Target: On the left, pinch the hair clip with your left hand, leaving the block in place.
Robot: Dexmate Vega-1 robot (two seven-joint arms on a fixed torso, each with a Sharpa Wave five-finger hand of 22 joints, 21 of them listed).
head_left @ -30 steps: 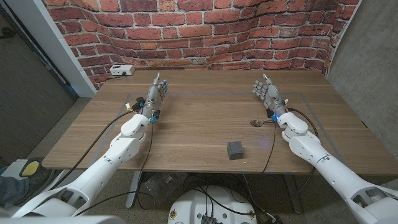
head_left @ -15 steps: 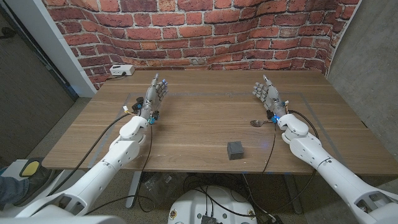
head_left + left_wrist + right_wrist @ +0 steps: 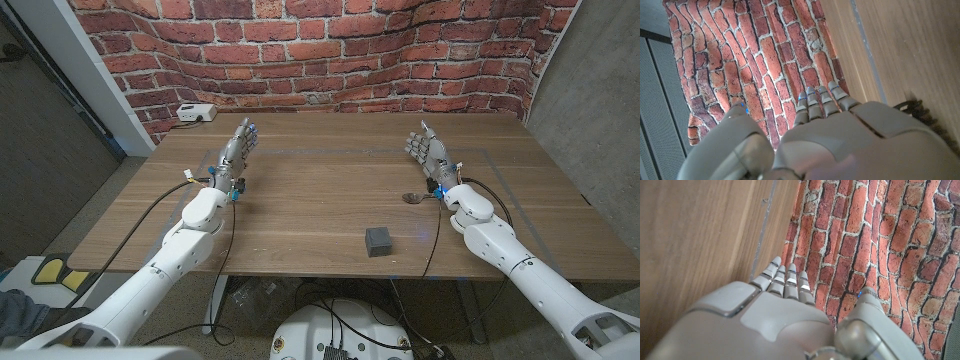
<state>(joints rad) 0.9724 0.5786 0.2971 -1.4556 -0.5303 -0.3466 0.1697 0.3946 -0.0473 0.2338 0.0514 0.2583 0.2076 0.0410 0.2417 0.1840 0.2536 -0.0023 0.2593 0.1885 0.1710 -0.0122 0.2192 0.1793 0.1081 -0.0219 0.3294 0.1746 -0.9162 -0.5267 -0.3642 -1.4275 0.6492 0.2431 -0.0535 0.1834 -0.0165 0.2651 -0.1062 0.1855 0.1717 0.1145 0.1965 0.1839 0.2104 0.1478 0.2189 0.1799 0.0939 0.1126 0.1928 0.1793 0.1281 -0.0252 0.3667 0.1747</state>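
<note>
My left hand [image 3: 236, 152] stands over the far left part of the wooden table [image 3: 320, 200], fingers straight and close together, holding nothing. The left wrist view shows its fingers [image 3: 820, 97] pointing at the brick wall. My right hand [image 3: 425, 150] is raised the same way at the far right, empty, with its fingers [image 3: 785, 277] towards the wall. A small dark grey block [image 3: 378, 241] sits near the front edge, right of centre. A small brown shiny thing [image 3: 412, 197], possibly a spoon, lies beside my right wrist.
A white box [image 3: 195, 113] with a cable sits at the table's back left corner. A brick wall [image 3: 330, 50] stands just behind the table. Cables hang along both forearms.
My left hand and forearm have swung a little to the left. The right hand, the block and the small brown thing stay where they were.
</note>
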